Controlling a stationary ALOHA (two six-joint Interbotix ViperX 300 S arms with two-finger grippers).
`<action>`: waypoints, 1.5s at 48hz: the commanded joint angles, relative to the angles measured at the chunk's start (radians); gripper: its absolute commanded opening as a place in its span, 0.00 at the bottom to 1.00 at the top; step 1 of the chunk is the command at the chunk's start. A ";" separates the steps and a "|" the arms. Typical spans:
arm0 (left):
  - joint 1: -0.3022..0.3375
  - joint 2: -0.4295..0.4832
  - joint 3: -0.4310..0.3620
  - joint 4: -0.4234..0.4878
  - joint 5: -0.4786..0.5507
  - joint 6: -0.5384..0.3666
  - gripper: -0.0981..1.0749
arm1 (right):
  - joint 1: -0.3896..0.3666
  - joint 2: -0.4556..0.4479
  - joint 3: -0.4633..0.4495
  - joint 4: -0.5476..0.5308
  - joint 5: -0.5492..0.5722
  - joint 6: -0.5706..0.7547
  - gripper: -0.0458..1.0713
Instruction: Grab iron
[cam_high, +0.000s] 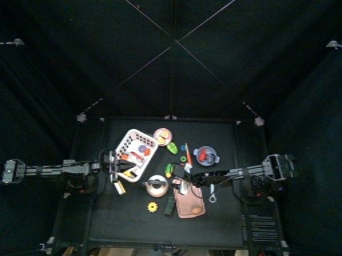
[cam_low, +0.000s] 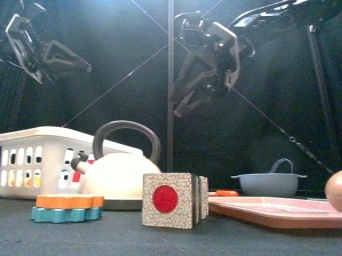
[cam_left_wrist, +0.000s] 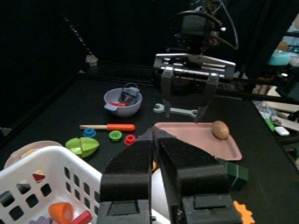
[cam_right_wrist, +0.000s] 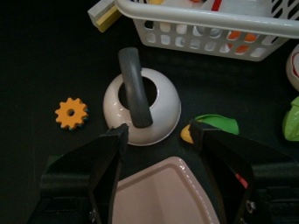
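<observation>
Near the table's centre stands the iron, a cream, kettle-shaped body with a dark arched handle, upright. Beside it hovers the right gripper, jaws spread apart, facing the iron, gripping nothing. A white basket sits just beyond the iron. An orange gear lies beside the iron, apart from it. A pink tray lies close to the iron and carries a brown egg. The left gripper is raised at the left side, jaws parted and empty.
</observation>
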 joint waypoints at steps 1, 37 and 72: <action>0.025 0.003 -0.037 0.003 0.044 0.003 0.59 | 0.000 -0.080 0.043 -0.020 -0.028 -0.002 0.85; 0.129 0.176 -0.354 0.383 0.733 0.020 0.75 | -0.012 -0.414 0.321 -0.097 -0.222 -0.015 0.85; 0.129 0.411 -0.387 0.508 0.890 0.041 0.75 | -0.046 -0.472 0.390 -0.083 -0.256 -0.011 0.85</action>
